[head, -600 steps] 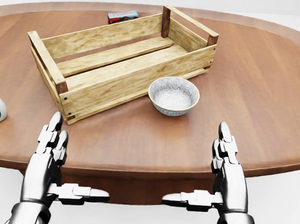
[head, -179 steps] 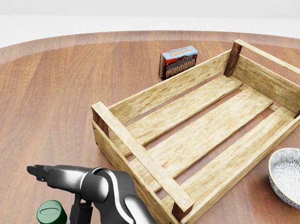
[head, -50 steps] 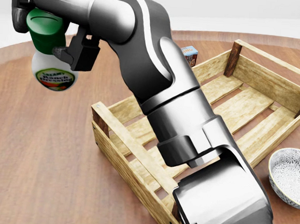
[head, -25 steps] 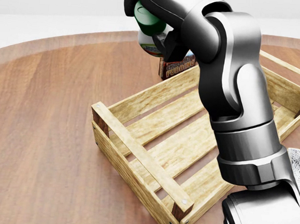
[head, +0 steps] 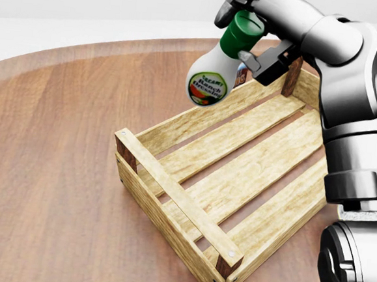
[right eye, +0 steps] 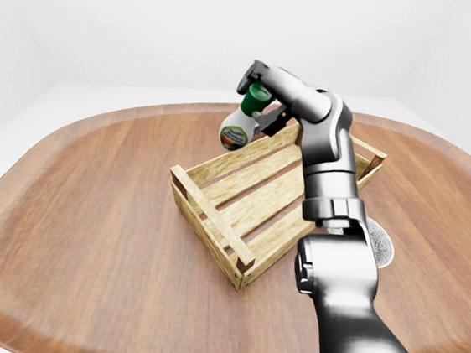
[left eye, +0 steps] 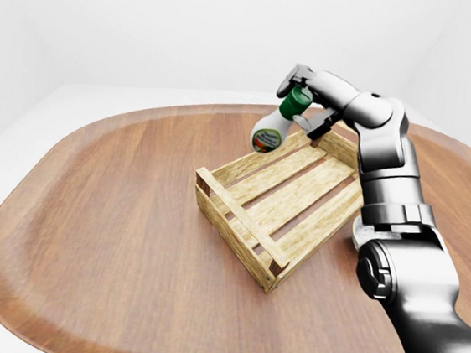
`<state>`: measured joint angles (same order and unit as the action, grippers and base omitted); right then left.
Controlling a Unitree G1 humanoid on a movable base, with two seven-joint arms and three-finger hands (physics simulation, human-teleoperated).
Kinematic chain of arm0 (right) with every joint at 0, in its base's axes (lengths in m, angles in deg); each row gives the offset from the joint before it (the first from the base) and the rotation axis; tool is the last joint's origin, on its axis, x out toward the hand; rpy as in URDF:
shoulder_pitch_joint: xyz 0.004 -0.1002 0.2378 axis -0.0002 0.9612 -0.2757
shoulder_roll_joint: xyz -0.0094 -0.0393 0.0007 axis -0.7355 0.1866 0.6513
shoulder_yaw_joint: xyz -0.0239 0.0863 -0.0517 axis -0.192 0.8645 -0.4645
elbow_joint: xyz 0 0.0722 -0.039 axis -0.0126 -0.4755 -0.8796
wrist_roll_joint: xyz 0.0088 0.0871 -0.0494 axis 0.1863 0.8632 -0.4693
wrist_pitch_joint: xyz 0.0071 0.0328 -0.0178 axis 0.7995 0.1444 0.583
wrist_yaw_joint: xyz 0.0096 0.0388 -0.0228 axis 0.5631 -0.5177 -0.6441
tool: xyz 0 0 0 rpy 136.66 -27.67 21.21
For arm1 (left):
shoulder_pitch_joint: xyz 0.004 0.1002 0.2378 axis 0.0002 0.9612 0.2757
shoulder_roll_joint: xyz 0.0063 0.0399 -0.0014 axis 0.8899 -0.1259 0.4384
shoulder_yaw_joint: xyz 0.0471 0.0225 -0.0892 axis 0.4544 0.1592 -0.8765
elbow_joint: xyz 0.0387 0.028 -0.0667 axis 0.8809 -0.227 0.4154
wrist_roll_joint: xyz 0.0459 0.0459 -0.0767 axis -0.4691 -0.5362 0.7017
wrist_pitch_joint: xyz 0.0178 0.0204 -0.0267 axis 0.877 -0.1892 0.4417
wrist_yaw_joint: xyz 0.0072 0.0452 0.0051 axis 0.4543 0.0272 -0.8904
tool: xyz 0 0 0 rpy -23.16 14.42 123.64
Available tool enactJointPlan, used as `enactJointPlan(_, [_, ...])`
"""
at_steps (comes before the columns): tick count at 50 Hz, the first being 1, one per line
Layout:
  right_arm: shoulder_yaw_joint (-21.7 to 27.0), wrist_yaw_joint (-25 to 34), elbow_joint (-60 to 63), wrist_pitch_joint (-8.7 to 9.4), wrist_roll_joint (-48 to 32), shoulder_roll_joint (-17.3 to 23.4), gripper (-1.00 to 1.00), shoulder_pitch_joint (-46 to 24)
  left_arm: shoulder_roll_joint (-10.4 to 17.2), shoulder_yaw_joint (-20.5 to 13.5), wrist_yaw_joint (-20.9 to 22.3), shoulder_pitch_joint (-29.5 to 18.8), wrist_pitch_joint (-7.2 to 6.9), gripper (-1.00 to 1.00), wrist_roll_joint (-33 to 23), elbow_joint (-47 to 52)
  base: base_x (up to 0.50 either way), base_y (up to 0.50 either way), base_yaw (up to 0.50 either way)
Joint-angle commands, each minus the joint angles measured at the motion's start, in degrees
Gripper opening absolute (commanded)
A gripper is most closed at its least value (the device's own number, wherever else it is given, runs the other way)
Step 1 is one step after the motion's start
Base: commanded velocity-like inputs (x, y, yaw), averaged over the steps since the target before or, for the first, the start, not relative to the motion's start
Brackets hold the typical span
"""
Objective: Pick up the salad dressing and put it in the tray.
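Swinging right since a moment ago, the right hand (head: 249,28) grips the salad dressing (head: 215,71) by its neck, tilted above the tray (head: 238,177) on the desk (head: 49,169).

Three head cameras, all looking down and ahead over the table (left eye: 88,212).

The head view sits closest, tilted onto the tray (head: 238,177) with table edges cut off. The two eye views take in nearly the whole oval table and the white wall, sharing the tray, slightly offset sideways.
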<state>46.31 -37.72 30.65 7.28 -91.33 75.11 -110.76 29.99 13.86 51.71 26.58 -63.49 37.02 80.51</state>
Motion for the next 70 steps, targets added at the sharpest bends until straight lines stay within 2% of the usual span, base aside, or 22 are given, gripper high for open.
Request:
enactJointPlan(1, [2.68, 0.00, -27.32, 0.00, 18.97, 4.35, -1.00, -11.10, -0.18, 0.21, 0.16, -0.02, 0.00, 1.00, -0.19, -0.04, 0.00, 0.00, 0.00])
enactJointPlan(8, [0.42, -3.16, -32.55, 0.00, 20.54, 4.76, -1.00, -11.26, -0.50, 0.34, 0.16, 0.06, 0.00, 1.00, -0.36, 0.18, 0.00, 0.00, 0.00])
enactJointPlan(17, [-3.81, -1.51, -34.66, 0.00, 12.95, 4.30, -1.00, -11.11, -0.54, 0.23, 0.19, 0.08, 0.00, 1.00, -0.36, 0.37, 0.00, 0.00, 0.00])
enactJointPlan(32, [-4.90, 0.00, -35.45, 0.00, 4.57, 3.66, -1.00, -9.82, -0.52, 0.38, 0.35, 0.06, 0.00, 1.00, -0.61, -0.38, 0.00, 0.00, 0.00])
enactJointPlan(37, [-4.66, -3.15, -35.54, 0.00, 1.83, 3.73, -1.00, -9.96, -0.70, 0.54, 0.28, 0.10, 0.00, 1.00, -0.57, -0.12, 0.00, 0.00, 0.00])
enactJointPlan(43, [-6.43, -5.76, -35.98, 0.00, -3.41, 2.91, -1.00, -9.34, -0.71, 0.58, 0.28, 0.08, 0.00, 1.00, -0.60, -0.17, 0.00, 0.00, 0.00])
enactJointPlan(49, [-10.07, -6.70, -36.61, 0.00, -12.34, 2.30, -1.00, -7.48, -0.75, 0.58, 0.42, 0.13, 0.00, 1.00, -0.72, -0.43, 0.00, 0.00, 0.00])
enactJointPlan(58, [-7.95, -8.65, -36.82, 0.00, -16.13, 0.94, -1.00, -5.15, -0.85, 0.51, 0.54, 0.24, 0.00, 1.00, -0.79, -0.36, 0.00, 0.00, 0.00])
enactJointPlan(60, [-9.47, -9.13, -37.07, 0.00, -18.90, 1.04, -1.00, -4.10, -1.02, 0.68, 0.64, 0.27, 0.00, 1.00, -0.93, -0.42, 0.00, 0.00, 0.00])
enactJointPlan(70, [-7.14, -12.23, -37.37, 0.00, -18.20, 0.72, -1.00, 0.96, -0.93, 0.55, 0.67, 0.27, 0.00, 1.00, -0.90, -0.54, 0.00, 0.00, 0.00])
